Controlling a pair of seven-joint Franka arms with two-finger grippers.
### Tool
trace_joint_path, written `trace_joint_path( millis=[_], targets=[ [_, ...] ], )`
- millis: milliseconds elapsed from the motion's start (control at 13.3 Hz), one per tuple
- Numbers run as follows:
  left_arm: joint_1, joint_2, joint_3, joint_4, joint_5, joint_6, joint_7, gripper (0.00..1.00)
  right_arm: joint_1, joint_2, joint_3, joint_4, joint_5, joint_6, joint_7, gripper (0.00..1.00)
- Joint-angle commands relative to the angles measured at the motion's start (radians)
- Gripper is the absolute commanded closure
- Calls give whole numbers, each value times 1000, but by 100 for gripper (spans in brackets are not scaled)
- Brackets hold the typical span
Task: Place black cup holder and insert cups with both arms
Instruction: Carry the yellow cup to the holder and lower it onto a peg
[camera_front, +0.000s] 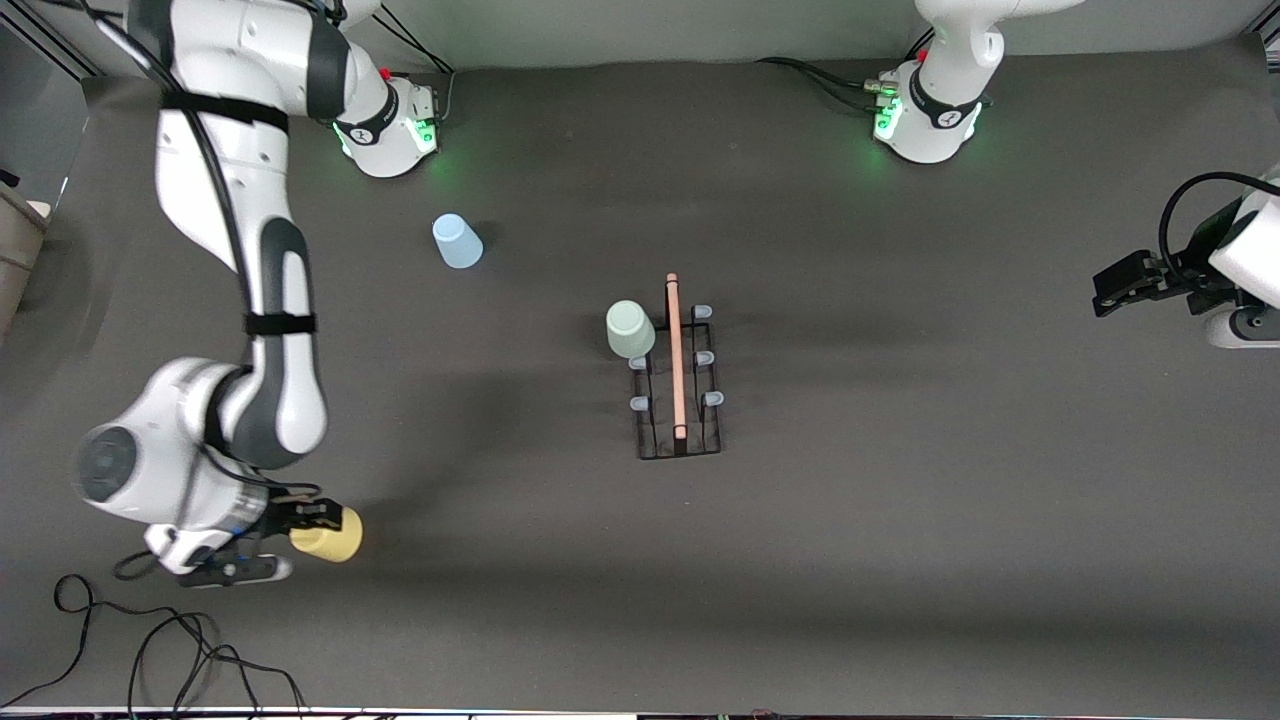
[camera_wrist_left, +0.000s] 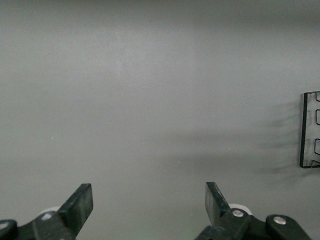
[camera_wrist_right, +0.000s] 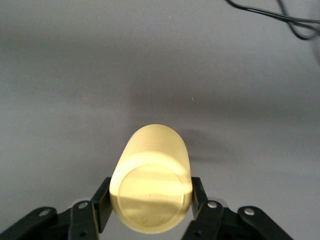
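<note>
A: Your right gripper (camera_wrist_right: 150, 200) is clamped on the yellow cup (camera_front: 328, 534) near the table's front edge, bottom-end grip so the mouth stays free.

B: Yep. Left gripper (camera_wrist_left: 149, 205) waits open; rack (camera_front: 678, 380) sits mid-table, green cup (camera_front: 630, 329) on a peg.

Front view: even, diffuse overhead light; dark grey counter (camera_front: 900, 560) matte, no glare. Soft shadows spread from the rack (camera_front: 678, 385) and right arm (camera_front: 250, 300) toward the right arm's end. Green base lights tint the counter around them. Slight motion blur on that arm's lower links. Left wrist view: pale, washed out, low contrast; fingers (camera_wrist_left: 80, 205) soft. Right wrist view: yellow cup (camera_wrist_right: 152, 177) bright, nearly overexposed on top, casting a faint shadow.
</note>
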Motion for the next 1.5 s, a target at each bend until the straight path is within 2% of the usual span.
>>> trace_joint_path(
  millis=[0, 150, 300, 524, 674, 824, 899, 1049, 1423],
  targets=[
    [-4, -19, 9, -20, -5, 20, 18, 0, 40, -182, -26, -28, -121, -164, 114, 74],
    [-2, -17, 9, -20, -5, 21, 18, 0, 84, -284, -26, -22, -230, -259, 206, 76],
    [-2, -17, 9, -20, -5, 18, 17, 0, 156, -370, -25, -20, -311, -360, 381, 79],
    [-2, -20, 9, -15, -4, -5, 15, 0, 300, -401, -22, -2, -318, -410, 781, 80],
    [-4, -20, 9, -12, -4, -5, 14, 0, 407, -385, -14, 24, -311, -407, 1093, 82],
    [-2, -23, 9, -6, -4, -6, 17, 0, 484, -327, -11, 67, -298, -399, 1365, 94],
    [-4, -23, 9, -4, -5, -6, 14, 0, 507, -288, -2, 104, -293, -396, 1470, 96],
    [-4, -25, 9, -4, -4, -32, 14, 0, 512, -222, 55, 180, -256, -393, 1632, 97],
    [-2, -23, 9, -9, -4, -26, 14, 0, 494, -80, 179, 337, -255, -293, 1878, 99]
  ],
)
